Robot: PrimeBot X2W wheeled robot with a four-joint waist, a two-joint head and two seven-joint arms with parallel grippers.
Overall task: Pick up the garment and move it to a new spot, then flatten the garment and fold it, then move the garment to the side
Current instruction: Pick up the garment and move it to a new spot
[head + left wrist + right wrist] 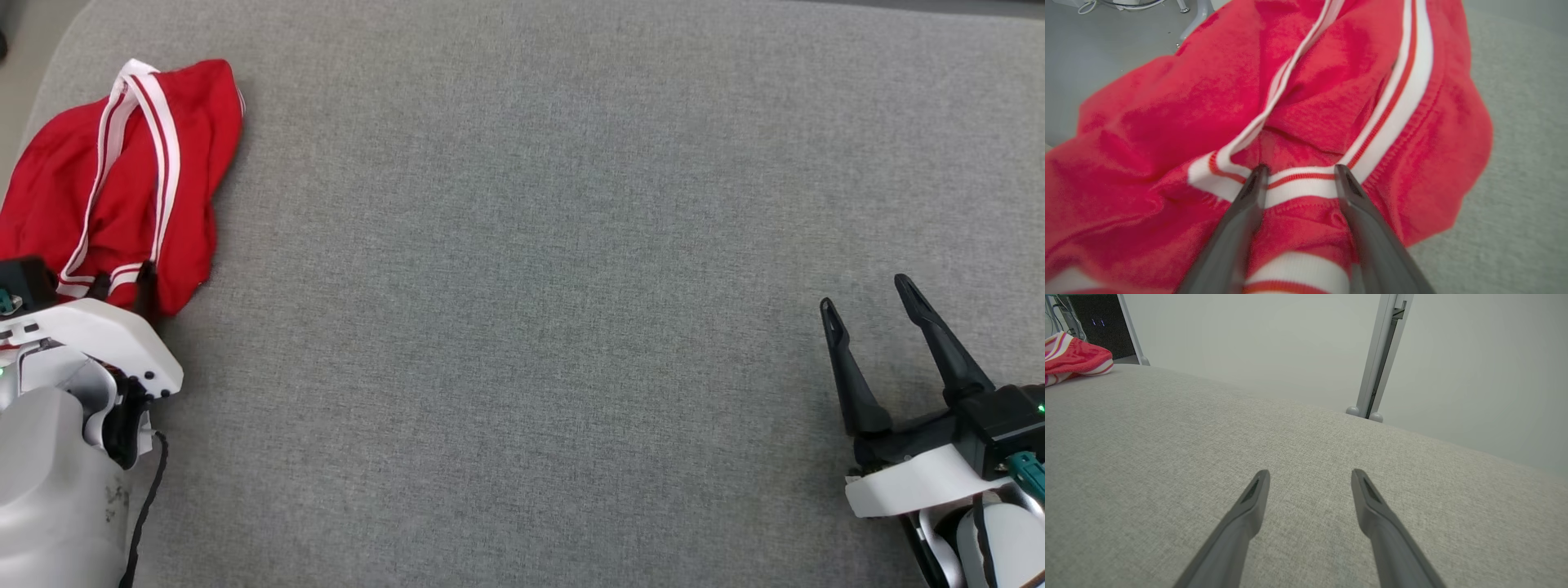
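Far left, toward the rear corner of the grey fabric worktop [522,286]: red garment [175,196], crumpled into a loose heap, with white bands edged in red running down its length. Hangs partly past the worktop's left edge in the head view, with pale floor beyond it.

Just below the heap, at its near hem: left pincer [1301,172], its white housing and pale forearm filling the lower left corner. Seen from the left wrist with both dark fingers parted, fairly wide, tips resting against a white striped band that crosses between them. Straddling the cloth, with no fold pinched between the tips. A black cable [151,490] hanging beside the forearm.

Across the middle: bare grey weave.

Far right, near the front edge: right pincer [865,296], well apart from the garment, fingers spread wide in a V and holding nothing. Hovering low over the fabric, tips angled toward the rear. Beyond the worktop's far edge in the right wrist view: a pale metal post [1384,355].
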